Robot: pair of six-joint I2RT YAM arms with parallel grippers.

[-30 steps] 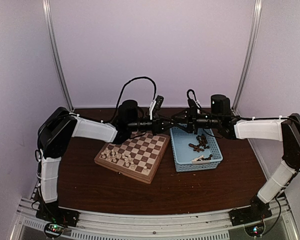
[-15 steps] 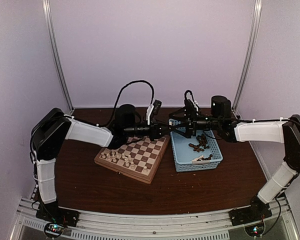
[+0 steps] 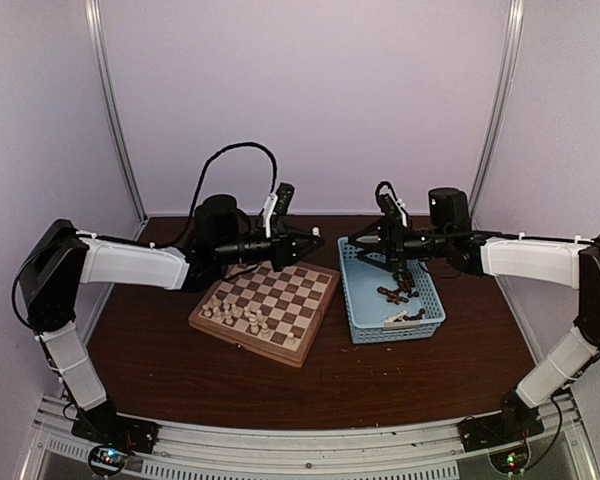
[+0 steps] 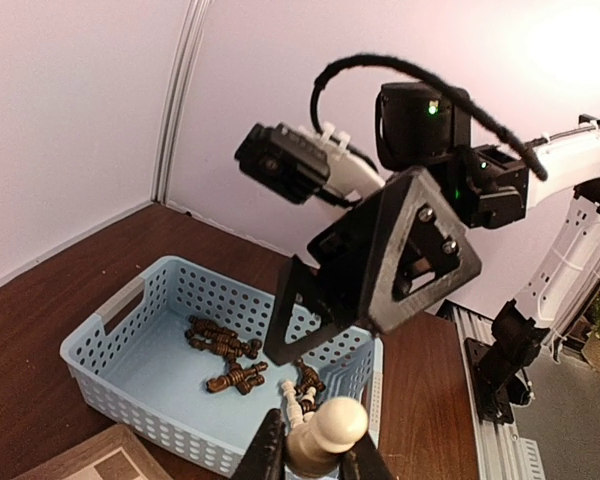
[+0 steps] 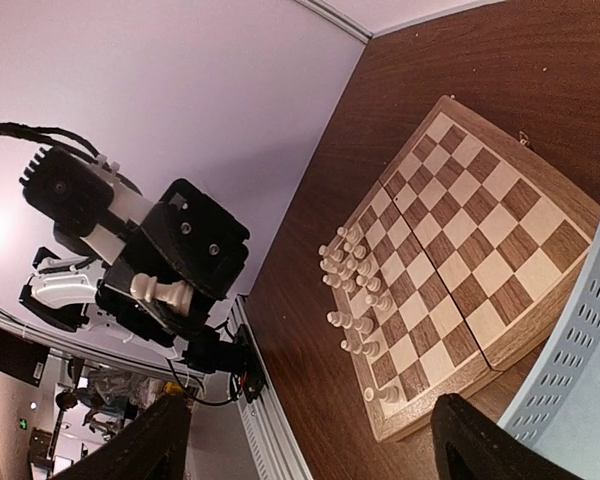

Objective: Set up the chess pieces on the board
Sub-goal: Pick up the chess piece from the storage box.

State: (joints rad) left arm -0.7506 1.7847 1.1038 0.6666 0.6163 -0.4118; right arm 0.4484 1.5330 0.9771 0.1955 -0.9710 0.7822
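Observation:
My left gripper (image 3: 313, 239) is shut on a cream chess piece (image 4: 330, 425), held in the air above the far right corner of the board (image 3: 302, 290). Several cream pieces (image 3: 235, 315) stand along the board's left side, seen again as cream pieces (image 5: 352, 290) in the right wrist view. My right gripper (image 3: 366, 245) hangs open over the far left part of the blue basket (image 3: 349, 296), with nothing between its fingers. The two grippers face each other a short way apart. Dark pieces (image 4: 223, 345) and a cream one (image 4: 296, 393) lie in the basket.
The board lies slantwise left of centre, and the basket (image 4: 130, 305) stands right beside it. Brown tabletop (image 3: 280, 385) stretches to the near rail. Purple walls close in the back and both sides. Cables loop above both wrists.
The grippers met in the air between board and basket. The right one opened and let go of the cream piece. The left arm drew back to the left with the piece.

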